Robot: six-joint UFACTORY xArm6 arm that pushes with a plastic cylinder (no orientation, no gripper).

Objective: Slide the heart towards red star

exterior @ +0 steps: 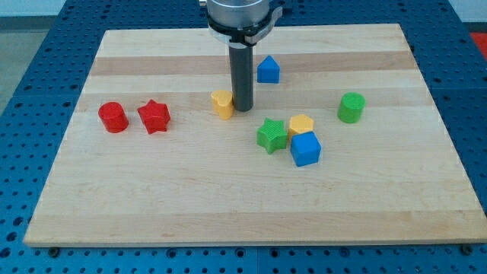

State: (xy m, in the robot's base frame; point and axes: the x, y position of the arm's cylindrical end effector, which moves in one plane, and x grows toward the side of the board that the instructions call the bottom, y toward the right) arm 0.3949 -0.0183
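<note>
The yellow heart (221, 103) lies just left of the board's centre, a little above the view's middle. The red star (154, 116) lies further to the view's left, with a gap of bare wood between them. My tip (243, 109) stands right beside the heart's right side, touching it or nearly so. The rod rises straight up to the arm's head at the view's top.
A red cylinder (113, 116) sits just left of the red star. A blue house-shaped block (268, 70) lies right of the rod. A green star (272, 135), a yellow block (301, 125) and a blue cube (306, 148) cluster at centre right. A green cylinder (351, 107) stands further right.
</note>
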